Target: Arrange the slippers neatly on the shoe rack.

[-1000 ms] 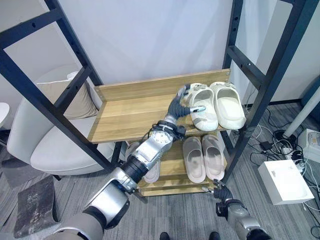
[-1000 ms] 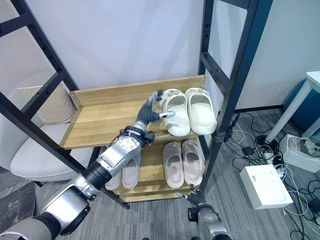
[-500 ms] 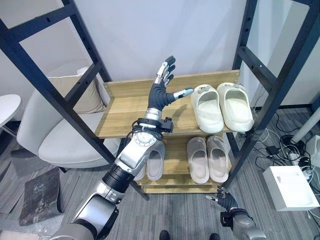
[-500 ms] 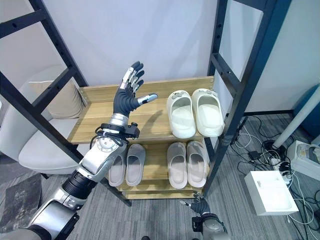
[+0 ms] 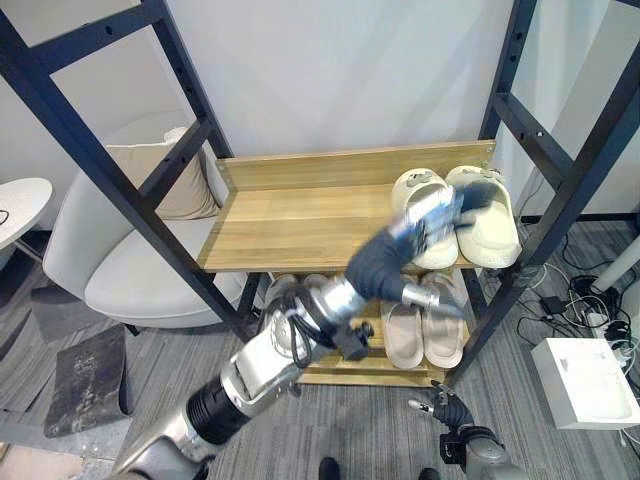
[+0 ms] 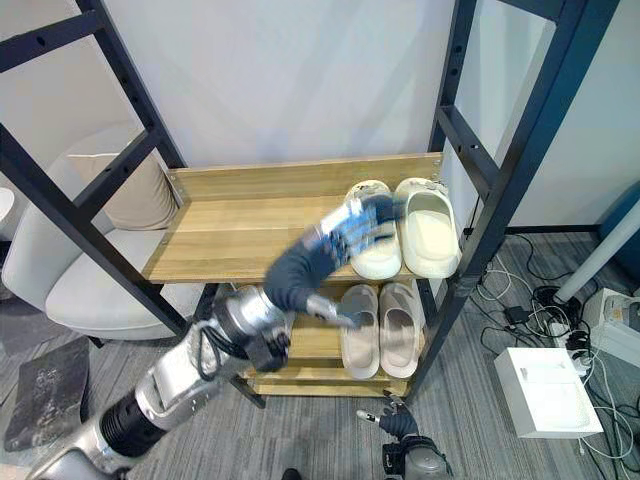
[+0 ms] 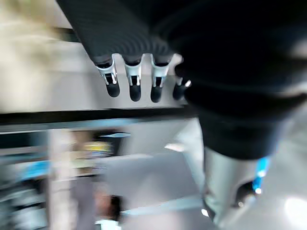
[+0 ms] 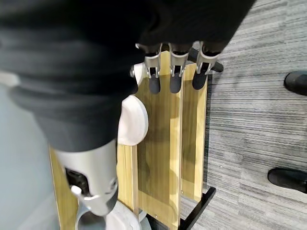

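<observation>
Wooden shoe rack (image 5: 300, 215), two cream slippers (image 5: 470, 210) top shelf at 3 o'clock, beige pair (image 5: 425, 330) below, my left hand (image 5: 420, 235) fingers spread, right hand (image 5: 445, 408) relaxed, empty.

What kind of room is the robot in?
Probably an office or test room, not a home: grey carpet floor, loose cables and a power strip by the shoe rack, plus a white armchair.

Left hand (image 5: 425, 225) blurred, hides cream slippers (image 5: 470, 215).
</observation>
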